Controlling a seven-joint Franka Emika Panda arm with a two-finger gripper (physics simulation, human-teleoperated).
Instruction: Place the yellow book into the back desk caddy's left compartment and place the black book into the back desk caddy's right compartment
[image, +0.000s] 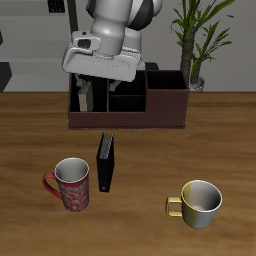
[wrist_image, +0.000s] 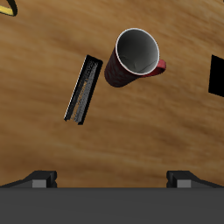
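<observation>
The back desk caddy (image: 160, 118) stands at the table's back. The yellow book (image: 86, 99), grey-tan, stands upright in its left compartment. My gripper (image: 88, 86) hangs just above that compartment; in the wrist view the gripper (wrist_image: 110, 180) is open, with the fingertips (wrist_image: 39, 179) wide apart and nothing between them. The black book (image: 105, 162) stands on its edge on the table in front of the caddy, and it also shows in the wrist view (wrist_image: 83, 89). The right compartment (image: 166, 101) holds nothing.
A red patterned mug (image: 70, 184) stands beside the black book, also in the wrist view (wrist_image: 133, 57). A white and yellow mug (image: 200, 203) stands near the front edge. A potted plant (image: 195, 40) stands behind the caddy.
</observation>
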